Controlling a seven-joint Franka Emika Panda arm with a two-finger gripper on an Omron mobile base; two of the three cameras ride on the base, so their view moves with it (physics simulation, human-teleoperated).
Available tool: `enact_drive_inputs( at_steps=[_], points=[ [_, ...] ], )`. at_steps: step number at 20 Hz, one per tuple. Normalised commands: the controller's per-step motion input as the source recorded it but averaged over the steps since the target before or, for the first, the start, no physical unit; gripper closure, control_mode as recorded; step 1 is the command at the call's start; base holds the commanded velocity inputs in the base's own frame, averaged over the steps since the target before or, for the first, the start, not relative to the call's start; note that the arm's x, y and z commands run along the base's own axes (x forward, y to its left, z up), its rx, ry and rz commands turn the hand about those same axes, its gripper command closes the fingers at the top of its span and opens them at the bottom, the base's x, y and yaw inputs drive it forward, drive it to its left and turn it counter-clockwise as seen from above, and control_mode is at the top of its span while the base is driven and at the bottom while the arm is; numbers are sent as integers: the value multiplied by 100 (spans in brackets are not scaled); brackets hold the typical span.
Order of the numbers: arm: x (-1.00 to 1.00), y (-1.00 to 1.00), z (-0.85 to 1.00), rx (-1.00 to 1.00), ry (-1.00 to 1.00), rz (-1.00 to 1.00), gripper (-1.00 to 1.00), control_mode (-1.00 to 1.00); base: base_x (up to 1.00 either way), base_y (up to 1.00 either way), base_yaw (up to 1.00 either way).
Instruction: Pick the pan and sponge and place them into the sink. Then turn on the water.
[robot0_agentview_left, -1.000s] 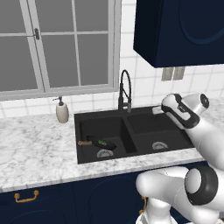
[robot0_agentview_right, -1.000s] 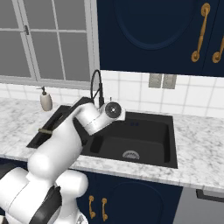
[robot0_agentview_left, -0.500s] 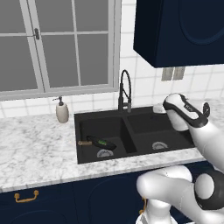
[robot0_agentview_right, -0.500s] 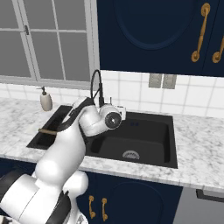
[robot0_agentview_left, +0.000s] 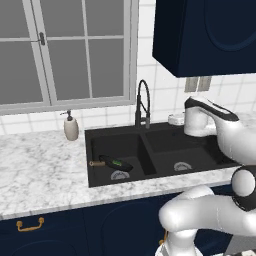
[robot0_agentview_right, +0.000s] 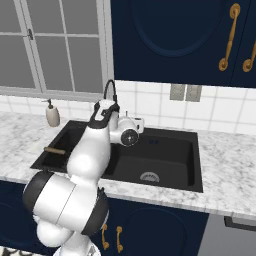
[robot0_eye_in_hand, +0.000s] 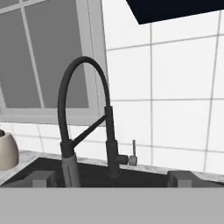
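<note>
Pan (robot0_agentview_left: 116, 163): lay in left basin of sink (robot0_agentview_left: 156, 150), wooden handle pointing left.
Sponge: seemingly the green patch on the pan; too small to confirm.
Gripper (robot0_agentview_left: 176, 119): hovered right of faucet (robot0_eye_in_hand: 87, 127); open or closed, cannot tell.
Lever (robot0_eye_in_hand: 133, 154): small, silver, 1 thin target.
Risk: could have overshot lever, struck faucet neck, left water off.

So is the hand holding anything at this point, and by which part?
Nothing is held. The hand is open and empty, facing the faucet; the pan lies in the sink.
</note>
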Motion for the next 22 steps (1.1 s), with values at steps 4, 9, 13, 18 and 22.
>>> enact_drive_inputs(
  at_steps=[4, 9, 13, 18, 22],
  points=[
    [27, 0, 0, 2, 0, 0, -100, -100, 0, 0, 0],
    [28, 1, -4, 0, -1, 0, -100, -100, 0, 0, 0],
    [31, 0, 0, 0, 0, 0, -100, -100, 0, 0, 0],
    [26, -3, 0, 2, 0, 0, -100, -100, 0, 0, 0],
    [28, -10, -4, 4, 0, 0, -100, -100, 0, 0, 0]
  ],
)
